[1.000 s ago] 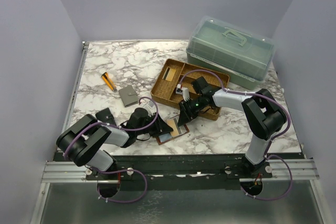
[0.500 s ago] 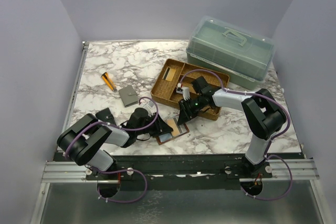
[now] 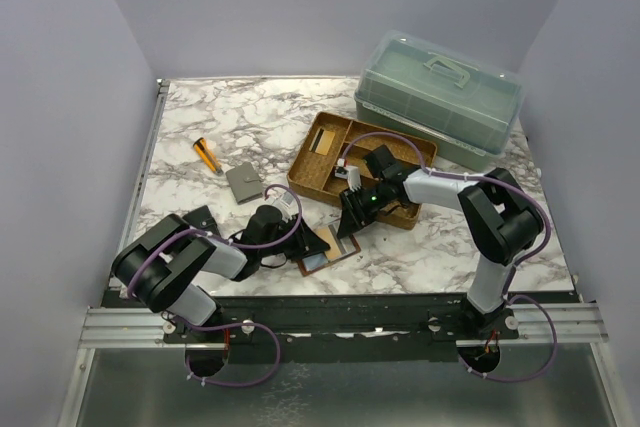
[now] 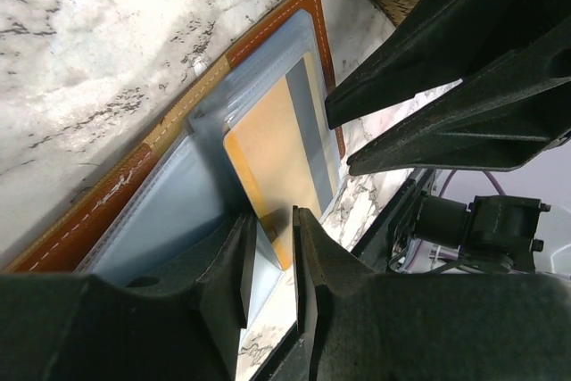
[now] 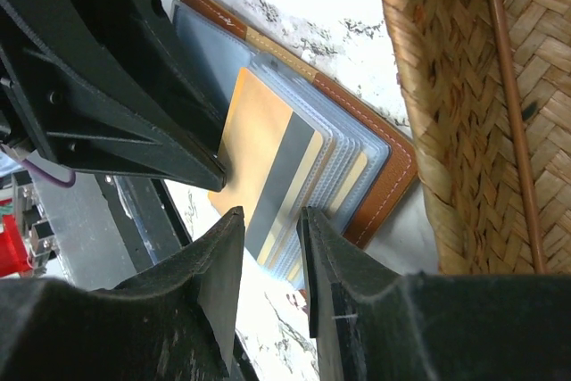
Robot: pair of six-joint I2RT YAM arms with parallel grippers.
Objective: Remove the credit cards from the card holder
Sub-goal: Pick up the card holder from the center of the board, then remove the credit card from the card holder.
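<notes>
Left claw (image 4: 273,231) closing on the corner of 1 orange credit card (image 4: 268,158), card on the clear sleeves of the open card holder (image 4: 98,202), flat on the marble worktop (image 4: 89,42), right claw (image 5: 270,217) slightly apart over the card's striped end, woven tray (image 5: 482,86) just beside.

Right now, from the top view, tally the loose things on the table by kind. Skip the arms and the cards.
Wallets: 3 (brown card holder, grey wallet, black wallet)
Containers: 2 (woven tray, lidded plastic box)
Pens: 1 (orange pen)
Total: 6
</notes>
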